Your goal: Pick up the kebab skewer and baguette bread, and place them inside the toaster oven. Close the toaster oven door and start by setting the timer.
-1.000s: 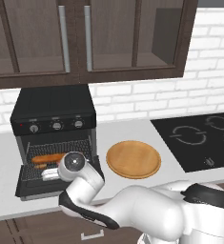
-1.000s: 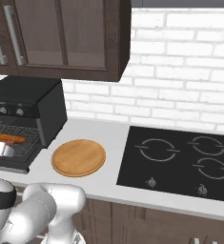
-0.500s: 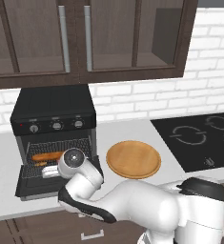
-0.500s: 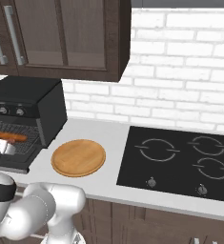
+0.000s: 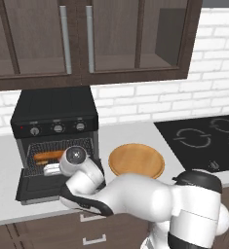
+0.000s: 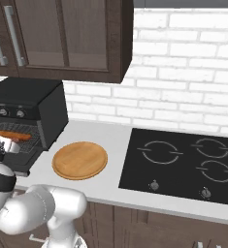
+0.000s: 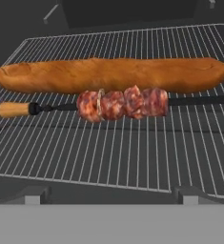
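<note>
Both foods lie on the rack, door down.
Kebab skewer (image 7: 118, 105) just before baguette bread (image 7: 111, 74), lengthwise across; toaster oven door (image 5: 35, 187) below spread, empty jaws.

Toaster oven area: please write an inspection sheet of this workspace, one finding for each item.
Surface: pale grey counter; round wooden plate on it, bare.
Job's things: long orange-brown baguette bread and kebab skewer with reddish meat chunks lie side by side on the wire rack of the boxy black toaster oven; black toaster oven door is down, open.
Clutter: nothing seen.
Grippers: gripper open, holding nothing.
Cables: nothing seen.
Surroundings: black cooktop, white brick wall, dark wooden cabinets.
</note>
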Controlling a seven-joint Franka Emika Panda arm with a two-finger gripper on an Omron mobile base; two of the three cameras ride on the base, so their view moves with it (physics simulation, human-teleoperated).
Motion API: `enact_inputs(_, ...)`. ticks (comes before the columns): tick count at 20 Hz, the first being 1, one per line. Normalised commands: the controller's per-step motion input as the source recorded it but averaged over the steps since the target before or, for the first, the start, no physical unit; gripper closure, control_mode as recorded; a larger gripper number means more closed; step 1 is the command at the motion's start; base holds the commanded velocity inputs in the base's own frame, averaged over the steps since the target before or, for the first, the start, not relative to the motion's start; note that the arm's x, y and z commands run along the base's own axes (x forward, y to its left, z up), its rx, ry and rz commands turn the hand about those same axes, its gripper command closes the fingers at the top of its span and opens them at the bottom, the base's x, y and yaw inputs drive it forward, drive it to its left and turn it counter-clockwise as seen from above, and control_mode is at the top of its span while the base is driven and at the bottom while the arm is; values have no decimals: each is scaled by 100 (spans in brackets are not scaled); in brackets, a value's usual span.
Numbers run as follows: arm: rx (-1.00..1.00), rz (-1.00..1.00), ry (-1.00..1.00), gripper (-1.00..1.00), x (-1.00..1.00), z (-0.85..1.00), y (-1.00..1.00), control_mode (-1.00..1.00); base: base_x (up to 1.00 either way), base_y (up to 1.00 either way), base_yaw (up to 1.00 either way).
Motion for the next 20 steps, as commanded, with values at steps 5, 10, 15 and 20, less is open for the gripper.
enact_inputs(5,0,0,0,-100,33,0,0,-100,0,0,0)
enact_inputs(10,0,0,-3,-100,27,-6,0,-100,0,0,0)
enact_inputs(15,0,0,-18,-100,3,-23,0,-100,0,0,0)
enact_inputs(20,5,0,-19,-100,14,-4,-1,-100,0,0,0)
